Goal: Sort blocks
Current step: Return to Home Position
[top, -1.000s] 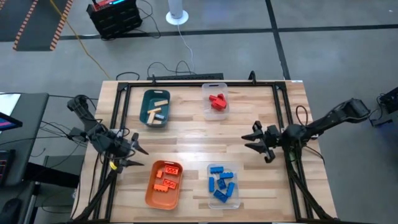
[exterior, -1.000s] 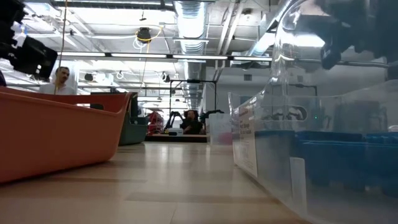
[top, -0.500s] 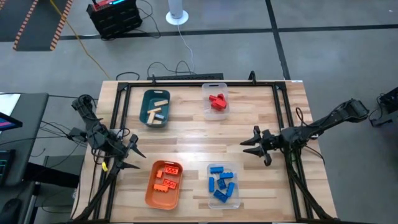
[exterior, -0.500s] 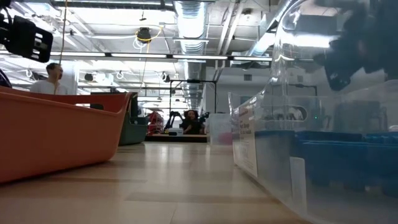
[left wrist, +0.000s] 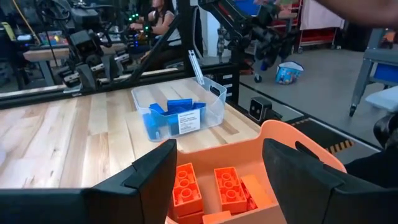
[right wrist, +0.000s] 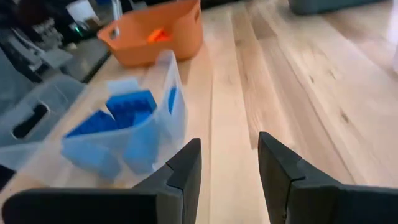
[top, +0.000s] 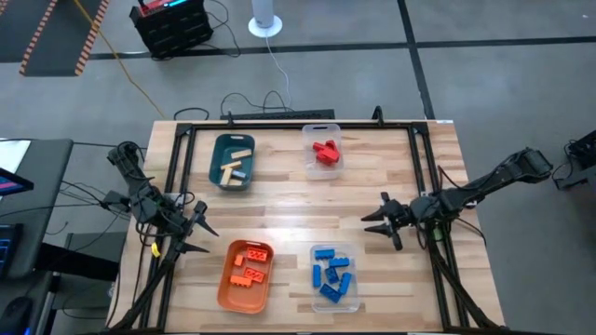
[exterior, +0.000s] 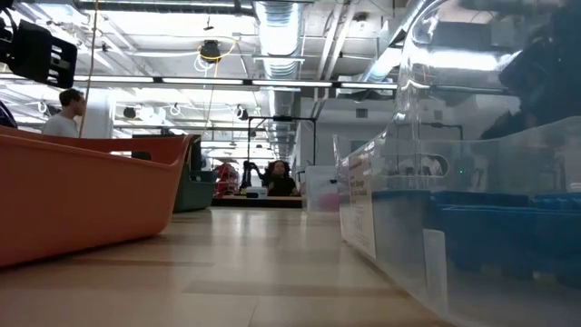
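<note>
Over the table [top: 298,200], left gripper [top: 207,234] and right gripper [top: 367,223] hang with jaws apart, holding nothing.

The high view looks straight down from well above, taking in the whole wooden surface [top: 298,200] and the floor [top: 484,84] around it. The low view sits at surface height by the near edge, facing level across into the room. The orange tray [exterior: 82,195] on its left and the clear bin [exterior: 381,182] of blue blocks [exterior: 472,236] on its right are both very close to the lens. The left wrist view looks past the left hand [left wrist: 221,168] over the orange tray toward that bin. The right wrist view looks past the right hand [right wrist: 229,155] at the bin, with the tray beyond. All four views share these two containers.
</note>
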